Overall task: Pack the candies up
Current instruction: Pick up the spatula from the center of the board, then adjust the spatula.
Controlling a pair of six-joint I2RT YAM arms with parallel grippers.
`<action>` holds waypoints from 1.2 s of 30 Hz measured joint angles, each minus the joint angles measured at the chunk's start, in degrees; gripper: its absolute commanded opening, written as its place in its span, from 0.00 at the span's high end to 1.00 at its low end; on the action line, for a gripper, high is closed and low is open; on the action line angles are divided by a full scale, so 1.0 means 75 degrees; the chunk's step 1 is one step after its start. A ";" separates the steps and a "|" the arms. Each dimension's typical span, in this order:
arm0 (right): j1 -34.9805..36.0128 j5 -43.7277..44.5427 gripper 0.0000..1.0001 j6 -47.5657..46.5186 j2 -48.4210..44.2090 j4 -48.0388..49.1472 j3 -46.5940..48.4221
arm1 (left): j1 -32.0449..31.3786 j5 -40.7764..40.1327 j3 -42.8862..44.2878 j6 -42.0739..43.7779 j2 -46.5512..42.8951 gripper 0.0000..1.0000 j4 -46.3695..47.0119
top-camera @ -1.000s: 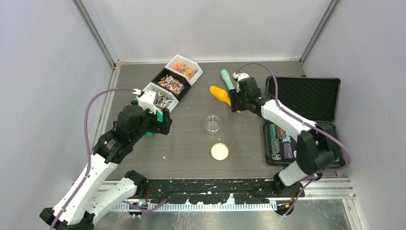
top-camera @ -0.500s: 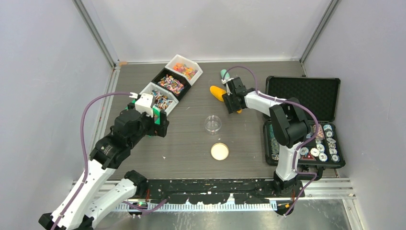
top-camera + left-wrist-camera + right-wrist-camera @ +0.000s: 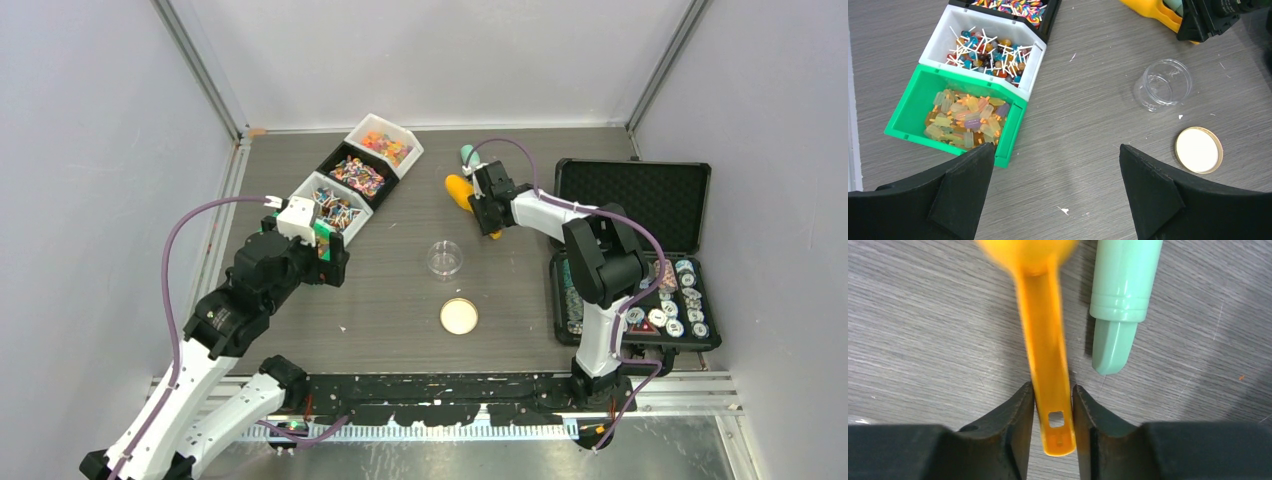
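Right gripper (image 3: 1053,405) pinched on the orange scoop (image 3: 1045,355) handle at lower centre; no scooping yet.
One mint-green tool (image 3: 1120,290) lies just right of the scoop. One clear jar (image 3: 1163,84) stands open at upper right of the left wrist view, its one lid (image 3: 1199,150) below it. The left gripper (image 3: 1055,190) is spread wide and empty. The candies (image 3: 965,122) fill four bins, the green bin (image 3: 903,125) at their lower left end. Next, I judge: pass the scoop to the left gripper.
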 measured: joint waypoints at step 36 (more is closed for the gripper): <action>-0.0006 -0.5613 0.93 0.6169 -0.6245 0.3590 -0.4074 | 0.0353 0.2433 0.0667 -0.3672 0.2055 0.24 0.1000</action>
